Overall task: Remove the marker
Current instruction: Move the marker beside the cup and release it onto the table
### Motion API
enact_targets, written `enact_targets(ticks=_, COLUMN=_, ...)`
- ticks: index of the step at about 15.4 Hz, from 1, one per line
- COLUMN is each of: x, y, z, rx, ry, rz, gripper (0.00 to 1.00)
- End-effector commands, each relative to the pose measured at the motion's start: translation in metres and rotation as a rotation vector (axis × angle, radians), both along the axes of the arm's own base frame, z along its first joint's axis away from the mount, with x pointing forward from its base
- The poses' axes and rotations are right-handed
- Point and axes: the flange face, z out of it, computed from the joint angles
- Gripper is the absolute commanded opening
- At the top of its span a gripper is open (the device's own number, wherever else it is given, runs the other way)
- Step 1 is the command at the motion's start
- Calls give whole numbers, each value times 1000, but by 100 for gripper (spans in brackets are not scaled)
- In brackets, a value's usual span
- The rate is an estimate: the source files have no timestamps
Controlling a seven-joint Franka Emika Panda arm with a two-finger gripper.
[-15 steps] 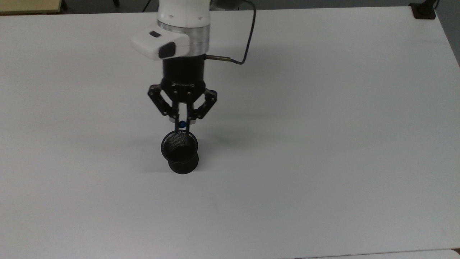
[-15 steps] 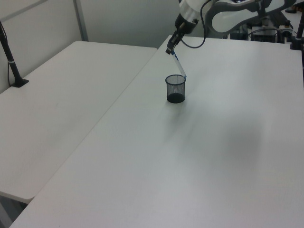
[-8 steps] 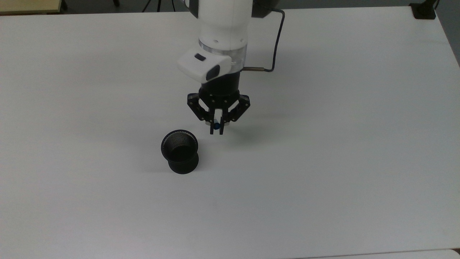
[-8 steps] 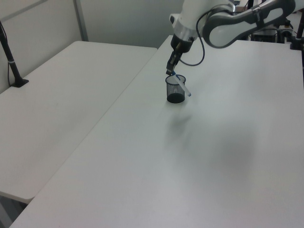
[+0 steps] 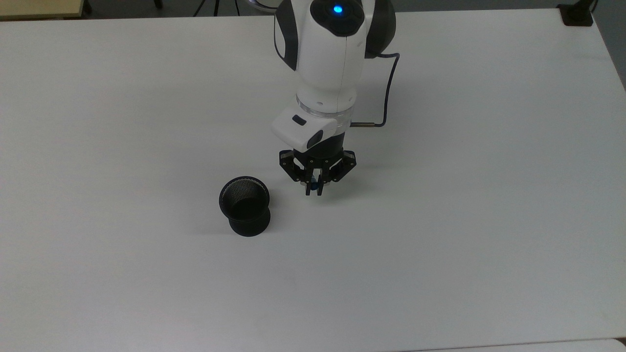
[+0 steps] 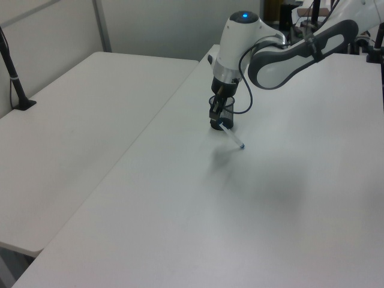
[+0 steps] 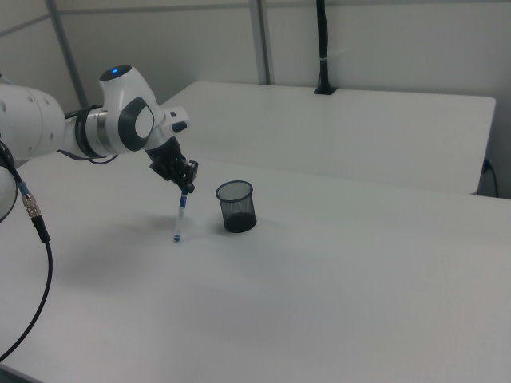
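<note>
My gripper (image 5: 313,188) (image 7: 184,190) is shut on the blue upper end of the marker (image 7: 180,215) (image 6: 231,135). The white barrel slants down from the fingers, and its blue lower tip is at or just above the white table (image 5: 440,244). In the top view I see the marker end-on as a blue dot (image 5: 313,185) between the fingers. The black mesh cup (image 5: 244,205) (image 7: 236,206) (image 6: 221,115) stands upright to the top view's left of the gripper, apart from the marker.
The arm's black cable (image 5: 386,93) loops behind the wrist. A second white table (image 6: 78,120) adjoins on the left view's left, with a black post (image 6: 13,72) on it. The same black post (image 7: 322,48) stands on the far table in the right view.
The gripper has carried the marker out of the mesh cup, toward the top view's right, and lowered it toward the table. The cup has not moved.
</note>
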Motion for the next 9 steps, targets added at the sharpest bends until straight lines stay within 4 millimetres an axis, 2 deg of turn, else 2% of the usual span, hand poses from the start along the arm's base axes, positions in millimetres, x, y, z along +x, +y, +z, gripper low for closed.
enact_targets(ticks=1, x=-2, y=14, z=-12, rx=-7, ry=10, rz=-15, gripper=49)
enact_targets(ticks=2, x=-2, y=16, z=-14, rx=-9, ry=12, rz=-14, gripper=66)
enact_targets(ticks=3, x=-2, y=18, z=-14, rx=-7, ry=11, rz=-22, gripper=70)
enact_targets(ticks=4, x=-2, y=19, z=-11, rx=-3, ry=5, rz=-31, gripper=89)
enact_targets(ticks=5, x=-2, y=19, z=-7, rx=-1, ry=-1, rz=-41, gripper=98)
enact_targets(ticks=9, x=-13, y=17, z=23, rx=-23, ry=27, rz=-49, gripper=100)
